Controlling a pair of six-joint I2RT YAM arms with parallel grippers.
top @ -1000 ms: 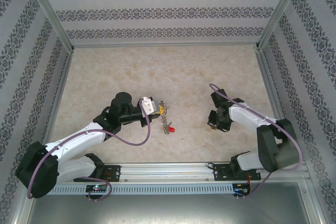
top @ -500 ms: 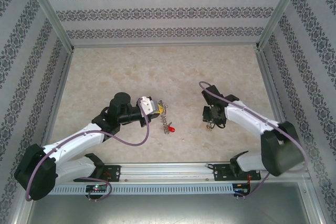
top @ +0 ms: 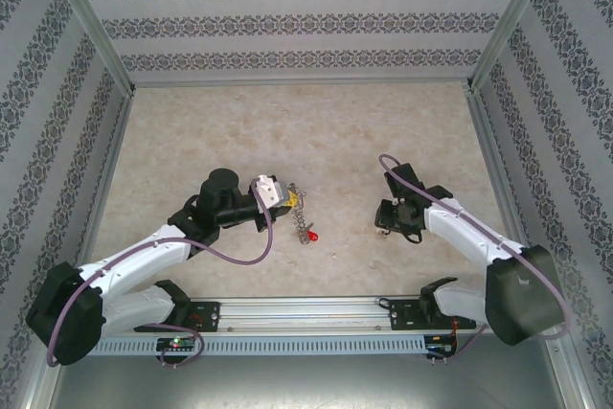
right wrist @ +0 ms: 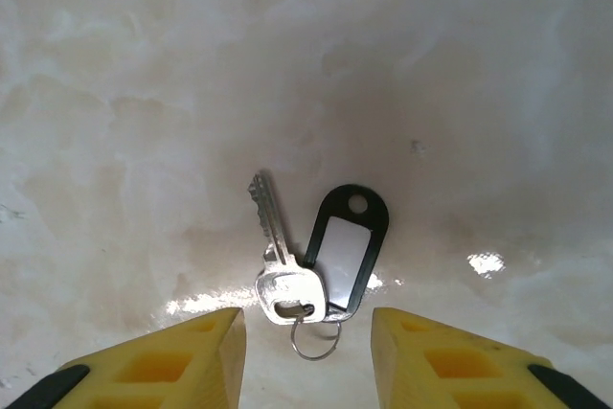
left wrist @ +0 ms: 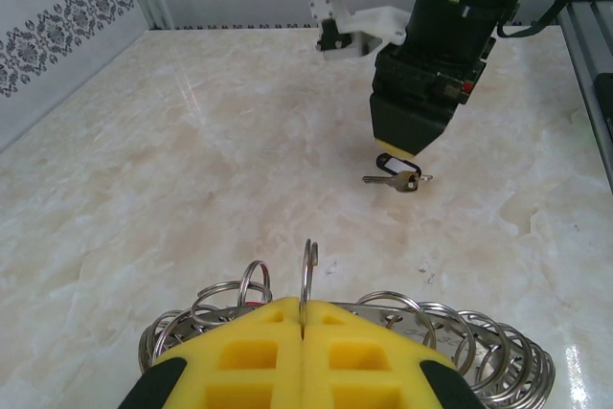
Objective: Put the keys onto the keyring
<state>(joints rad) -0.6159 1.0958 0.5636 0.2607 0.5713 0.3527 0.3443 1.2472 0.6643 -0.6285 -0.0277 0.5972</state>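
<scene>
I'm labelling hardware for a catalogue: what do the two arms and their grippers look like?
The left arm and right arm have white links and bulky black joints, each with a purple cable. The left gripper and right gripper have blocky yellow fingers with recessed pockets and black outer edges.

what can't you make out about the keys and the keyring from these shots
- Left wrist: the near arc of the keyring is hidden behind the left fingers and cut off by the bottom edge.
- Top external: the red-headed key is too small to make out its teeth.
- Top external: the black-tagged key is largely covered by the right arm.
</scene>
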